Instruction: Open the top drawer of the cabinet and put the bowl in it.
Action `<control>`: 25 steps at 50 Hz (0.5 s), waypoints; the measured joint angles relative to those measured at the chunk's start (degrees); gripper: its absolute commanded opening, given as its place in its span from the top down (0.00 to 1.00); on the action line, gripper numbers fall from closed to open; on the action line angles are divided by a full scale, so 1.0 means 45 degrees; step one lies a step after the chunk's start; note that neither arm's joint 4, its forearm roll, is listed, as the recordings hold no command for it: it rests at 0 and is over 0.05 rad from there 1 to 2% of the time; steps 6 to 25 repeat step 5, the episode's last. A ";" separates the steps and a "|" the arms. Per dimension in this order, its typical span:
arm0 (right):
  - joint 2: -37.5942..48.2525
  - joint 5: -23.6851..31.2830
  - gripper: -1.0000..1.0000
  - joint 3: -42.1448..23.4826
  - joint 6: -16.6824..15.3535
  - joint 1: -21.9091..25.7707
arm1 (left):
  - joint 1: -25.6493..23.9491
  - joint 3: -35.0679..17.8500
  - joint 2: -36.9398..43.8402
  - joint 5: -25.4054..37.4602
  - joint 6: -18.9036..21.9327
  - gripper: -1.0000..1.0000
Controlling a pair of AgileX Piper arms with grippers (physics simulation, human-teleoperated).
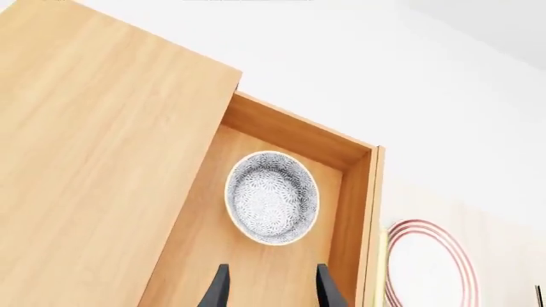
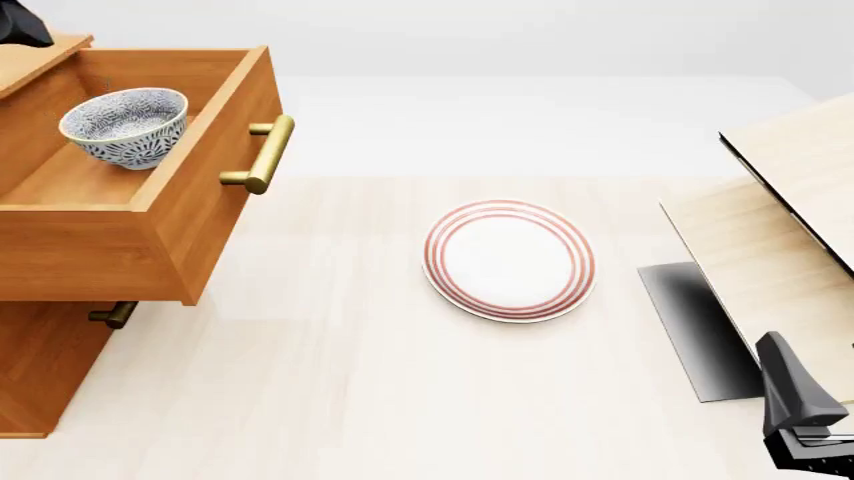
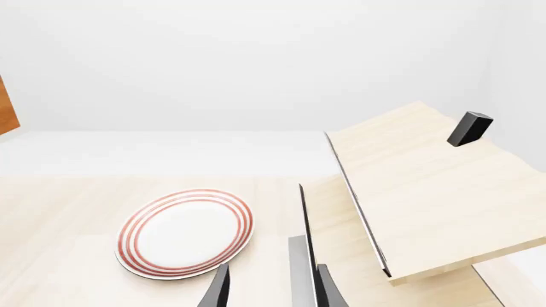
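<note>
The cabinet (image 2: 40, 370) stands at the left, and its top drawer (image 2: 80, 250) is pulled out, brass handle (image 2: 263, 152) facing right. The speckled grey-blue bowl (image 2: 124, 125) sits upright inside the drawer. In the left wrist view the bowl (image 1: 271, 197) rests on the drawer floor (image 1: 213, 256), with my left gripper (image 1: 271, 291) above it, open and holding nothing. In the front view only a dark bit of the left arm (image 2: 20, 25) shows at the top left corner. My right gripper (image 2: 794, 400) hangs at the front right, open and empty, its fingers (image 3: 217, 288) apart.
A white plate with red rings (image 2: 509, 260) lies mid-table. A pale wooden structure (image 2: 787, 200) with a dark slot beneath stands at the right. A lower drawer's handle (image 2: 114, 315) pokes out under the open drawer.
</note>
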 measured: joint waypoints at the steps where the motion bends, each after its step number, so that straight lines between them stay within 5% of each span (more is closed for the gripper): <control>1: 0.0000 0.0000 0.00 0.0000 0.0000 -0.0001 | -0.0017 0.0001 -0.0062 0.0045 0.0012 0.00; 25: 0.0000 0.0000 0.00 0.0000 0.0000 -0.0001 | -0.0079 0.0046 -0.0314 0.0203 0.0063 0.00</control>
